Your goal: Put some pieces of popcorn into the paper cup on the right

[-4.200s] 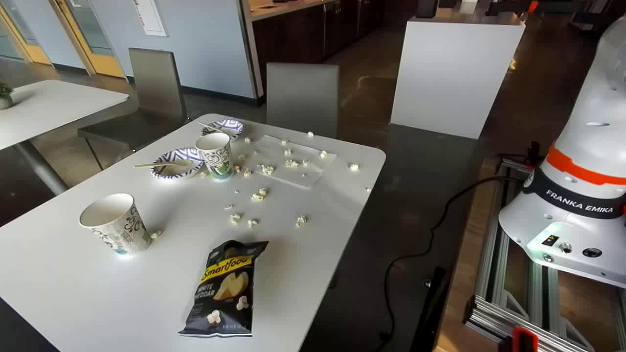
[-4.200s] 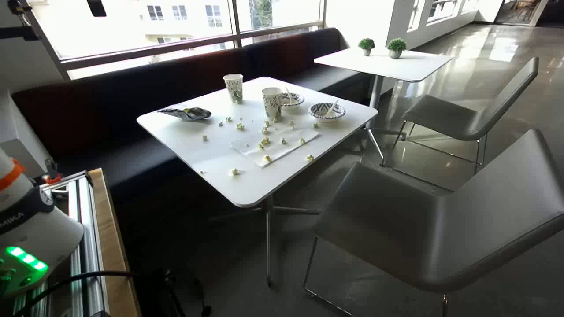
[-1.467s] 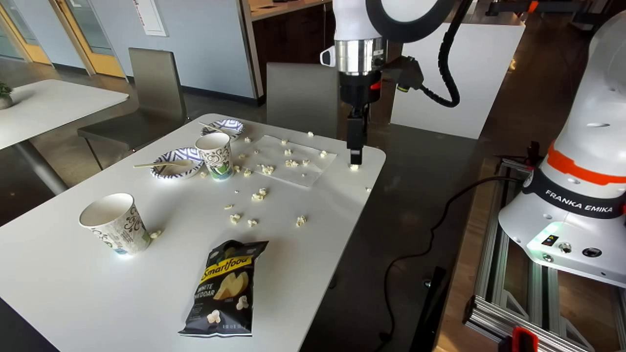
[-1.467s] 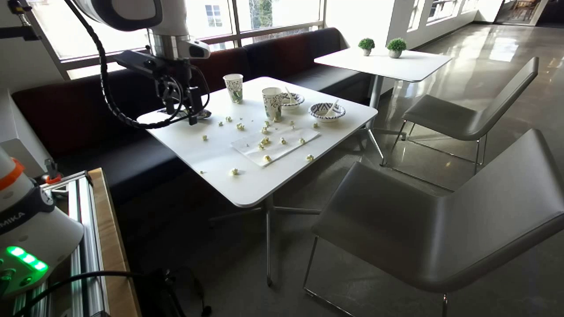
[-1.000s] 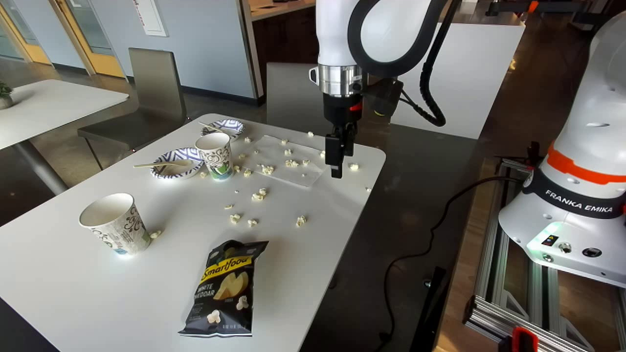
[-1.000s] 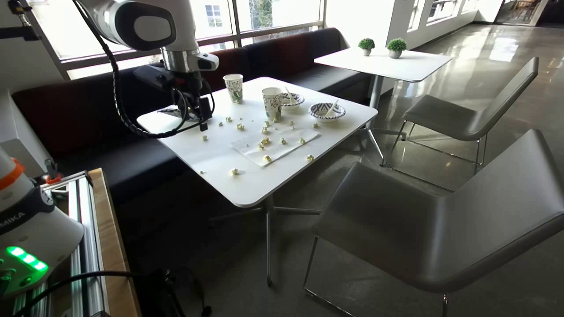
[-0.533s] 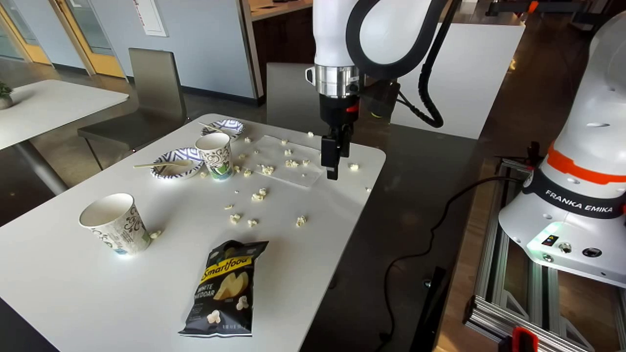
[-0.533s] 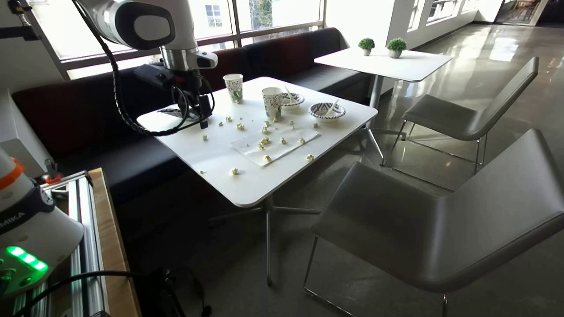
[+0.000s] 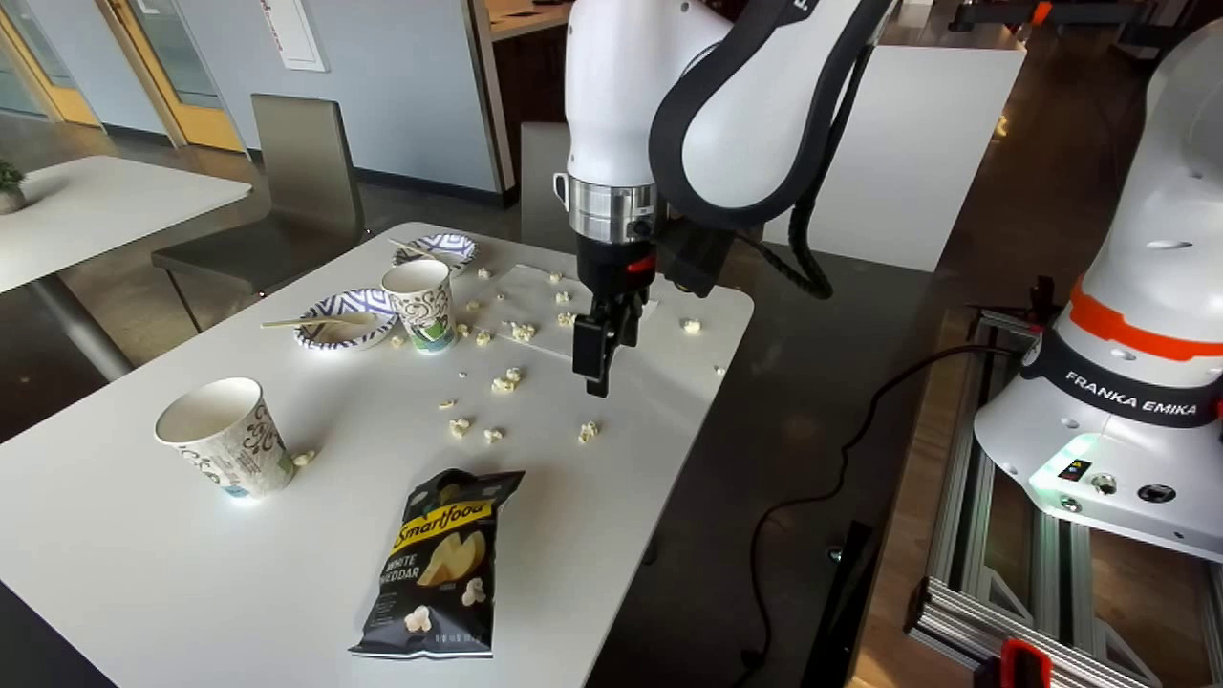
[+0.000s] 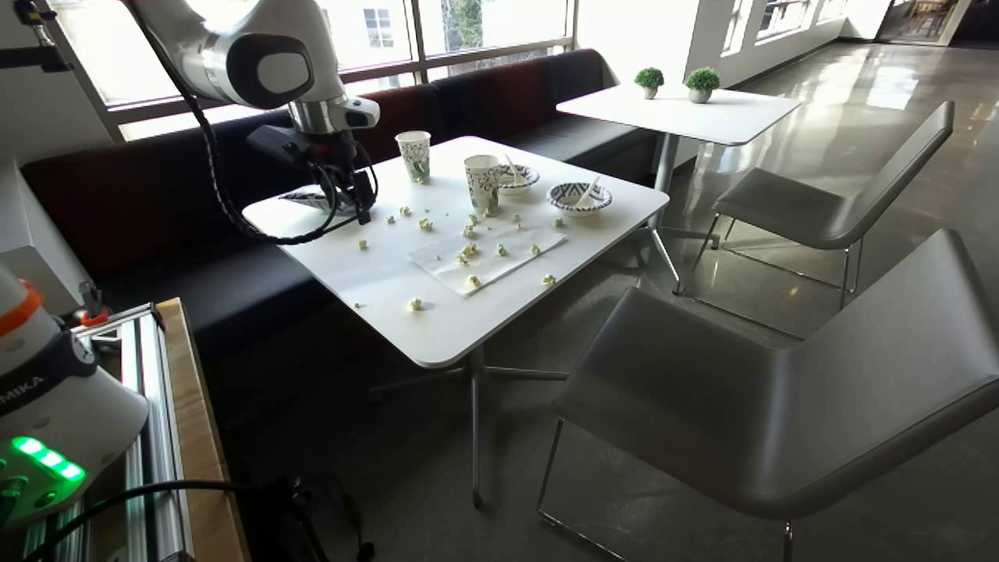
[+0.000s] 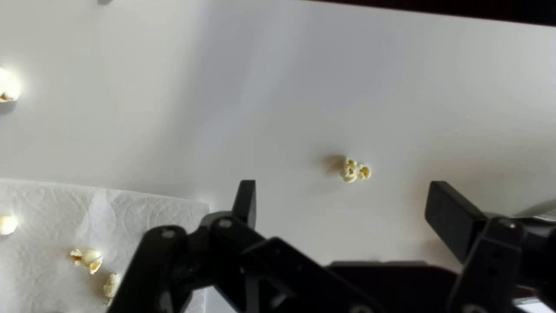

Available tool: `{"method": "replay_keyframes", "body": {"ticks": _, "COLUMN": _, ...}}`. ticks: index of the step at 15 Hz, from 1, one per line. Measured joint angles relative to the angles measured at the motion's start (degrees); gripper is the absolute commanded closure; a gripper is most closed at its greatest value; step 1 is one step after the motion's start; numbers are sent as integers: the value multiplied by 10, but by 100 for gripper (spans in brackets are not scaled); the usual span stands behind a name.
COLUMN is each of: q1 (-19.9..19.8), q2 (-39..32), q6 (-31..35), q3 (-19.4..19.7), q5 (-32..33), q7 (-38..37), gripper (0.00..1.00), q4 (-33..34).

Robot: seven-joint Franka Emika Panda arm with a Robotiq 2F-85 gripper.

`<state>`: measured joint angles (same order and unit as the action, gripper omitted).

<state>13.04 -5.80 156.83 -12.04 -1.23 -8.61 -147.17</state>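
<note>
Now, gripper [image 11: 341,198]: spread wide, holding nothing.
Nearest popcorn piece [image 11: 350,171]: below, apart, about midway across its opening.

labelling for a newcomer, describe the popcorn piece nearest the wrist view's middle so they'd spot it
On the white table, find the pale napkin at the view's lower left. Right of it, in line with the open gripper, lies the cream popcorn piece, the only one showing on that side.
</note>
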Motion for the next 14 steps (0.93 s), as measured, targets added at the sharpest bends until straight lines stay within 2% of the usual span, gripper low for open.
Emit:
{"method": "replay_keyframes", "body": {"ticks": 1, "q1": 1, "q2": -16, "q6": 12, "q3": 1, "q5": 10, "q7": -11, "gripper": 27, "q4": 7}}
{"method": "replay_keyframes", "body": {"ticks": 2, "q1": 1, "q2": -31, "q6": 20, "q3": 2, "q5": 19, "q7": -20, "gripper": 34, "q4": 15}}
{"method": "replay_keyframes", "body": {"ticks": 3, "q1": 2, "q2": -46, "q6": 27, "q3": 4, "q5": 24, "q7": -25, "gripper": 40, "q4": 23}}
{"method": "replay_keyframes", "body": {"ticks": 6, "q1": 10, "q2": -85, "q6": 32, "q3": 10, "q5": 28, "q7": -31, "gripper": 49, "q4": 48}}
{"method": "replay_keyframes", "body": {"ticks": 8, "q1": 16, "q2": -108, "q6": 32, "q3": 13, "q5": 28, "q7": -32, "gripper": 40, "q4": 63}}
{"method": "replay_keyframes", "body": {"ticks": 9, "q1": 19, "q2": -120, "q6": 32, "q3": 15, "q5": 28, "q7": -33, "gripper": 42, "q4": 71}}
{"method": "replay_keyframes", "body": {"ticks": 10, "q1": 23, "q2": -130, "q6": 32, "q3": 17, "q5": 28, "q7": -33, "gripper": 39, "q4": 78}}
{"method": "replay_keyframes", "body": {"ticks": 14, "q1": 38, "q2": -166, "q6": 32, "q3": 23, "q5": 28, "q7": -33, "gripper": 50, "q4": 106}}
